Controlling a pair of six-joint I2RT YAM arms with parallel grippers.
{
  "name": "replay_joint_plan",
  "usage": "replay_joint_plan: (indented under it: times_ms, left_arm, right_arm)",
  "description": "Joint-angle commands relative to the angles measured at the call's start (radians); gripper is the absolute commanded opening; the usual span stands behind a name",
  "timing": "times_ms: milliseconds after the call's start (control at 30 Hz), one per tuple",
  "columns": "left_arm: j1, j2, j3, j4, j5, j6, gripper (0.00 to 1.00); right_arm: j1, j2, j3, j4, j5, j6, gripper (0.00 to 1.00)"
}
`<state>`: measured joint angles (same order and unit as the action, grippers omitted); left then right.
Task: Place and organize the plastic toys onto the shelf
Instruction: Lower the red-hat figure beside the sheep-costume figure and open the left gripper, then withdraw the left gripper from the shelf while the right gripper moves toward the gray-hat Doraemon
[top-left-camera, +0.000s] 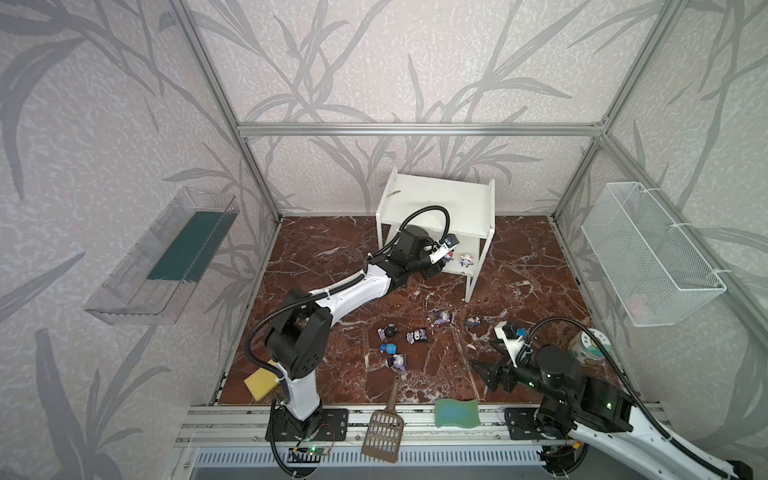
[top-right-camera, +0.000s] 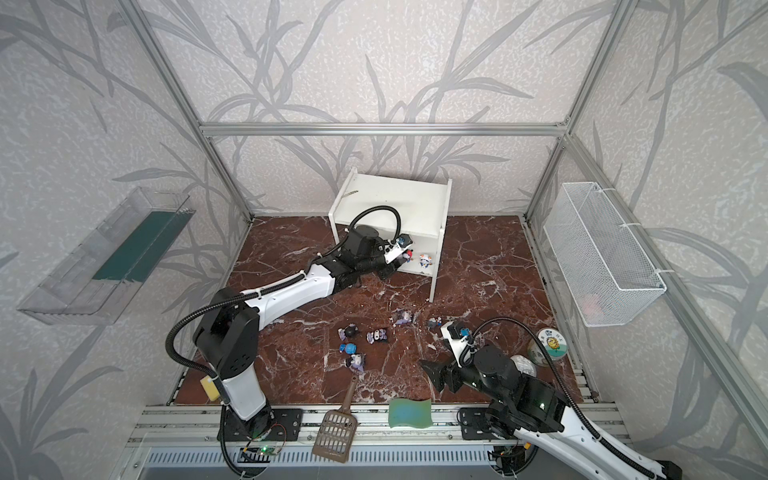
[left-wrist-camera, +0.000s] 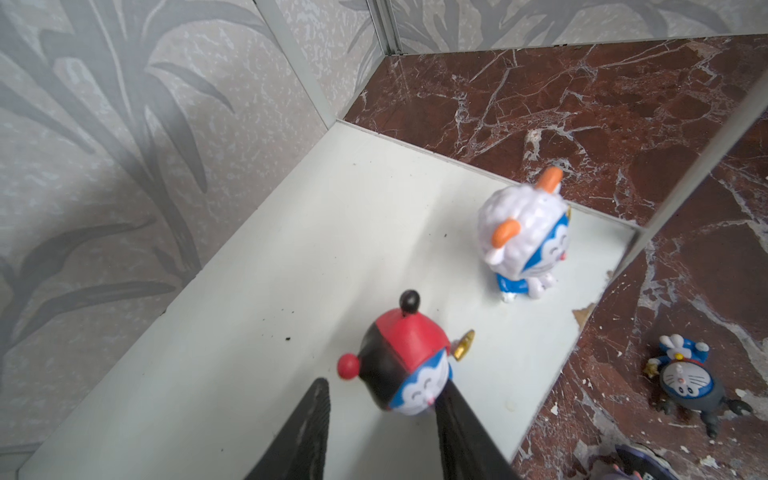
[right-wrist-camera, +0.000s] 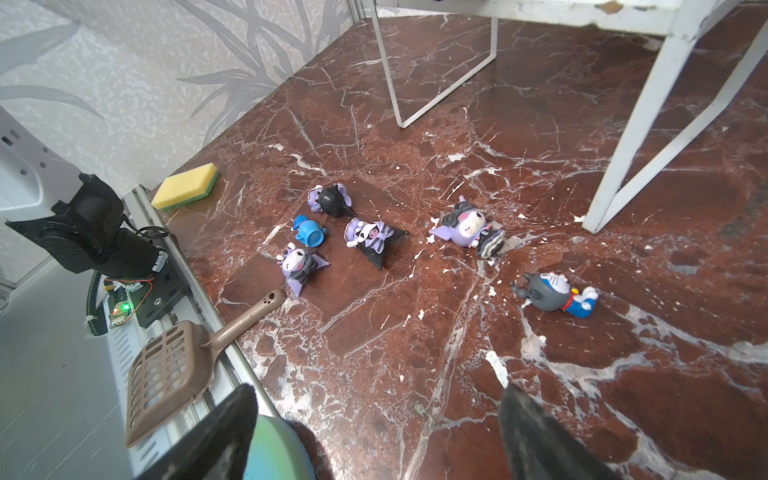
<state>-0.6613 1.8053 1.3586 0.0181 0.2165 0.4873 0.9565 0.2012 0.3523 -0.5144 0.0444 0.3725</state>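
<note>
On shelf (left-wrist-camera: 291, 232), two toys (left-wrist-camera: 523, 241) (floor (right-wrist-camera: 540, 145): six)

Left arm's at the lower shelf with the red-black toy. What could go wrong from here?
The red-black toy is between the jaws of the left gripper at the lower board of the shelf; withdrawing carelessly could drag or tip it. The white-headed toy stands close by, near the board's corner; a sideways swing might knock it off.
</note>
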Motion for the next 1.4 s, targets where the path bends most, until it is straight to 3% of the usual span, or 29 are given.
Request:
replay_joint_plan:
  times_ms: [0,367,533,700,933,1000,1033,1067,1233,1367]
  left_arm:
    - [0.009,-0.042,-0.009,0.0,-0.002,0.009,0.45]
    - [0.009,-0.081,-0.039,-0.003,0.032,-0.006,0.45]
    - [0.002,-0.155,-0.102,-0.008,0.033,-0.029,0.47]
    - [-0.012,-0.282,-0.183,-0.036,0.034,-0.076,0.54]
    - [-0.082,-0.466,-0.232,-0.198,-0.07,-0.204,0.77]
    - [-0.128,-0.514,-0.234,-0.25,-0.135,-0.244,0.82]
    - [-0.153,-0.539,-0.241,-0.266,-0.161,-0.263,0.94]
    - [-0.175,-0.569,-0.254,-0.276,-0.181,-0.281,0.99]
    - [-0.229,-0.703,-0.331,-0.3,-0.171,-0.394,0.99]
    - [-0.238,-0.811,-0.405,-0.31,-0.157,-0.455,0.99]
  right_arm:
    - [0.007,-0.004,0.022,0.0,0.003,-0.001,0.9]
    - [0.007,0.0,0.024,0.001,0.013,-0.002,0.9]
    - [0.007,0.026,0.032,-0.019,0.076,0.027,0.9]
    - [0.007,0.079,0.043,-0.049,0.155,0.079,0.9]
    - [-0.004,0.239,0.062,-0.109,0.307,0.214,0.9]
    - [-0.036,0.31,0.073,-0.101,0.306,0.235,0.89]
    - [-0.066,0.352,0.078,-0.091,0.288,0.245,0.88]
    - [-0.104,0.39,0.082,-0.074,0.252,0.245,0.87]
    - [-0.286,0.523,0.076,0.057,0.068,0.195,0.82]
    - [-0.406,0.638,0.114,0.072,0.06,0.135,0.71]
